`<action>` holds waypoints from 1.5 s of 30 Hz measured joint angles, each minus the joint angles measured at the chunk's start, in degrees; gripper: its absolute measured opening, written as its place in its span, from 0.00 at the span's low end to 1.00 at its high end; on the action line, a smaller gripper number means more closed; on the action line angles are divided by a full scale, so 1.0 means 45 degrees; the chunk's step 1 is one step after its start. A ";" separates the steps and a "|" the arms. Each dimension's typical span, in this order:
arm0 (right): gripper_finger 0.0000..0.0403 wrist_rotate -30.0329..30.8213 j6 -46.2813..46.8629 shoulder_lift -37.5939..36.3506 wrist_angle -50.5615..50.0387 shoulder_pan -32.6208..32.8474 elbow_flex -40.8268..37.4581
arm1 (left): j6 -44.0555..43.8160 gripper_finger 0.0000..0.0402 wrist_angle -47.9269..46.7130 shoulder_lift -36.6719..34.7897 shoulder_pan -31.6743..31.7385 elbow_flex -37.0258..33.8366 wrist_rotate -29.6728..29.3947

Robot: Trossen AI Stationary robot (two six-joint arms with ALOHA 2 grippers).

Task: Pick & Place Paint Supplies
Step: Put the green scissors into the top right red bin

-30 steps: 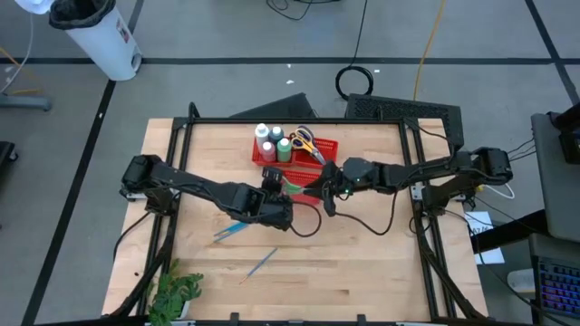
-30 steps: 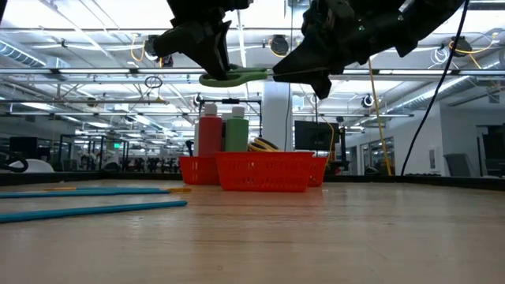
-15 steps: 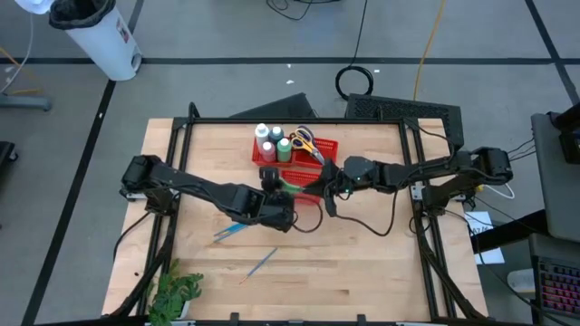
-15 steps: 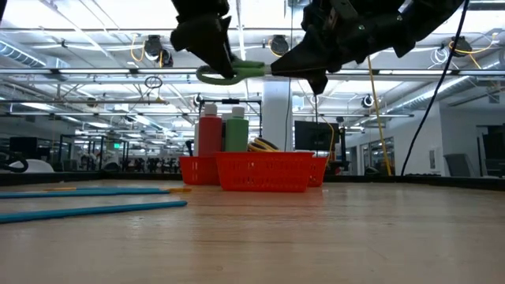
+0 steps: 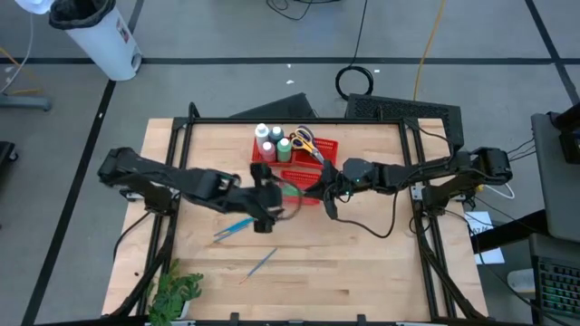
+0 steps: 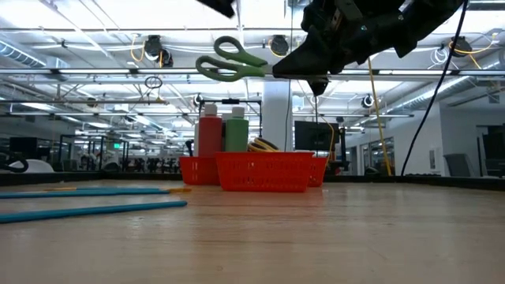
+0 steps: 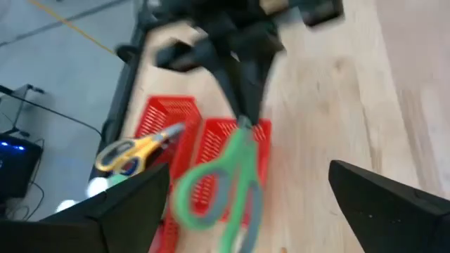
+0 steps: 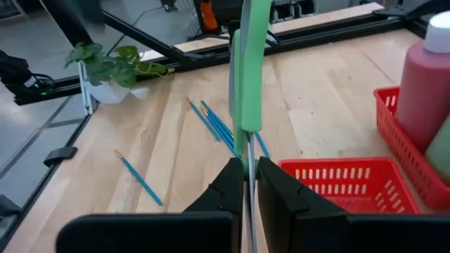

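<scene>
Green-handled scissors [image 6: 231, 63] hang in the air above the nearer red mesh basket [image 5: 306, 174], with my right gripper [image 8: 247, 172] shut on their blade end. The handles point toward the table's left. My left gripper [image 5: 270, 203] stands open just left of those handles, touching nothing; in the left wrist view its fingers frame the scissors [image 7: 226, 184] from a distance. Bottles [image 5: 272, 140] and yellow-handled scissors [image 7: 133, 151] sit in the far basket [image 5: 328, 145]. Blue brushes [image 5: 234, 229] lie flat on the table. My right gripper pinches the scissors' closed blades [image 8: 249, 156] between its two fingers. The fingers come nearly level from the table's right and lie along the scissors. The scissors stick out level beyond the fingertips, green handles [image 6: 225, 61] farthest out, lifted clear of basket and table.
A second thin brush [image 5: 263, 263] lies nearer the front edge. A green leafy plant [image 5: 177, 294] stands at the front left corner. The pink bottle [image 8: 430, 77] rises from the far basket close to my right gripper. Bare wood spreads over the table's near half.
My left gripper has opened and let go of the green handles, then risen. The scissors stay in the air on my right gripper, now rolled so that both handle loops show from the side.
</scene>
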 joint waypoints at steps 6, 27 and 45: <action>0.02 0.0024 -0.0183 0.0000 0.0116 0.0000 0.0000 | 0.0059 0.96 -0.0009 -0.1457 -0.0171 -0.0024 -0.0134; 0.02 -0.1106 -0.0991 -0.0170 0.1674 -0.2915 -0.0010 | 0.1454 0.94 0.8646 -1.1011 0.0377 -1.1062 -0.0174; 0.02 -0.1591 -0.1332 0.1347 0.4042 -0.6035 -0.0010 | 0.1607 0.95 0.8525 -1.3735 0.2064 -1.3027 -0.0834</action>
